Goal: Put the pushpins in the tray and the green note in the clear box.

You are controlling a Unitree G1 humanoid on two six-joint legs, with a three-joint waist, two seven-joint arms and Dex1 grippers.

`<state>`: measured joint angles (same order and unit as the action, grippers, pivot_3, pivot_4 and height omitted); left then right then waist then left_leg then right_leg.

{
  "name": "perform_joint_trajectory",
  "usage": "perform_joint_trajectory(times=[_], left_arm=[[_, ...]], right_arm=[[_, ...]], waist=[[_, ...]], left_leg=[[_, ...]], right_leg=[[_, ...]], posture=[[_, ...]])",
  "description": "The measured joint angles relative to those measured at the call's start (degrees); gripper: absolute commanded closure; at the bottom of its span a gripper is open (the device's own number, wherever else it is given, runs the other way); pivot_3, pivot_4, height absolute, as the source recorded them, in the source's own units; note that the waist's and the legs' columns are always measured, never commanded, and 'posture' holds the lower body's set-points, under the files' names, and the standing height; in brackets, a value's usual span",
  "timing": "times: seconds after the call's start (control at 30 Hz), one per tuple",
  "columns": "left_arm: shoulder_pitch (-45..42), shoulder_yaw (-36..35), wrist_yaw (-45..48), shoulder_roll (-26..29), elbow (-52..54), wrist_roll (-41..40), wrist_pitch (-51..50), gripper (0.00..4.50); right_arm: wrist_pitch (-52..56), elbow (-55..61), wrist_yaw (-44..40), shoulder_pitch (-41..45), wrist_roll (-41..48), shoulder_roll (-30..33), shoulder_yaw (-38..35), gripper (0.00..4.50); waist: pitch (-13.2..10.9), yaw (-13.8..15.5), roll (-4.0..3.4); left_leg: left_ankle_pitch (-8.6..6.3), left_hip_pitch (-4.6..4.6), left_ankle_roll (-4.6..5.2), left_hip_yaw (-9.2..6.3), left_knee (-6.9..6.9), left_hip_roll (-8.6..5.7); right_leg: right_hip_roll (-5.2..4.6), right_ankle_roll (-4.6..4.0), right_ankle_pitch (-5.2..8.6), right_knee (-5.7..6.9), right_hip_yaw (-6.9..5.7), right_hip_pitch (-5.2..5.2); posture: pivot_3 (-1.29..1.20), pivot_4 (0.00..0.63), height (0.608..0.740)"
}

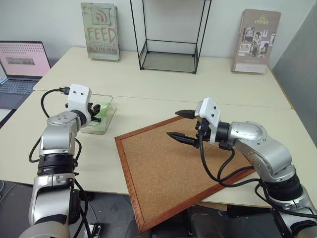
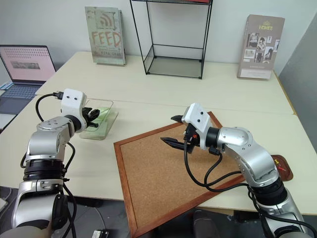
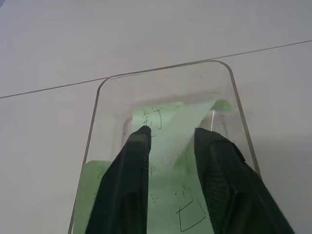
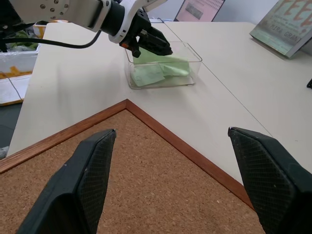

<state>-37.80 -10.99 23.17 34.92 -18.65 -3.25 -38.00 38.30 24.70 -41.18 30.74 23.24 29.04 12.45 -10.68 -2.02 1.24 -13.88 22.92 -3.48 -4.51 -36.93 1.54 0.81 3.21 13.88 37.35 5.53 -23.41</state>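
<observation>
From my head, my left gripper (image 1: pixel 98 113) reaches into the clear box (image 1: pixel 110 101), just beside the corkboard (image 1: pixel 163 168); my right gripper (image 1: pixel 179 125) hovers over that board, jaws wide and empty.

Left wrist: the green note (image 3: pixel 165 134) lies in the box between my parted jaws.

Right eye: the tray (image 2: pixel 283 167) sits past the board's right edge.

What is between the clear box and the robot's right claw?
In the right wrist view, bare table and the wooden corner of the corkboard lie between the clear box and the right claw. Nothing else sits there.
</observation>
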Motion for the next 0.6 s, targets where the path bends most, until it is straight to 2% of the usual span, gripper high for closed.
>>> perform_joint_trajectory(times=[0.2, 0.37, 0.6], left_arm=[[0.1, 0.0, -1.4, 0.0, 2.5, -0.2, -0.1, 0.98], [1.2, -0.2, 0.2, -1.8, 8.2, -2.3, 3.5, 0.98], [3.5, 4.1, 9.6, -2.9, 17.0, -7.0, 8.8, 0.98]], right_arm=[[0.1, 0.0, 0.2, 0.0, 0.0, 0.0, -0.1, 0.58], [-0.2, 0.9, 2.5, -1.3, 0.1, -1.0, -1.6, 0.58], [-1.3, 8.3, 8.1, -13.6, 0.1, -1.2, -9.5, 0.58]], waist=[[0.0, 0.0, 0.00], [0.0, 0.2, 0.00], [0.0, 0.2, 0.00]], left_leg=[[0.00, 0.01, 0.00, 0.00, 0.00, 0.00], [0.00, 0.03, -0.01, 0.00, -0.01, 0.00], [0.00, 0.03, -0.01, 0.03, 0.03, -0.01]], right_leg=[[0.00, 0.00, 0.00, 0.00, 0.01, 0.00], [-0.02, -0.01, 0.00, 0.00, 0.00, 0.00], [-0.02, -0.01, 0.01, -0.04, 0.04, 0.00]], posture=[[0.00, 0.150, 0.740], [0.00, 0.150, 0.740], [0.00, 0.150, 0.740]])
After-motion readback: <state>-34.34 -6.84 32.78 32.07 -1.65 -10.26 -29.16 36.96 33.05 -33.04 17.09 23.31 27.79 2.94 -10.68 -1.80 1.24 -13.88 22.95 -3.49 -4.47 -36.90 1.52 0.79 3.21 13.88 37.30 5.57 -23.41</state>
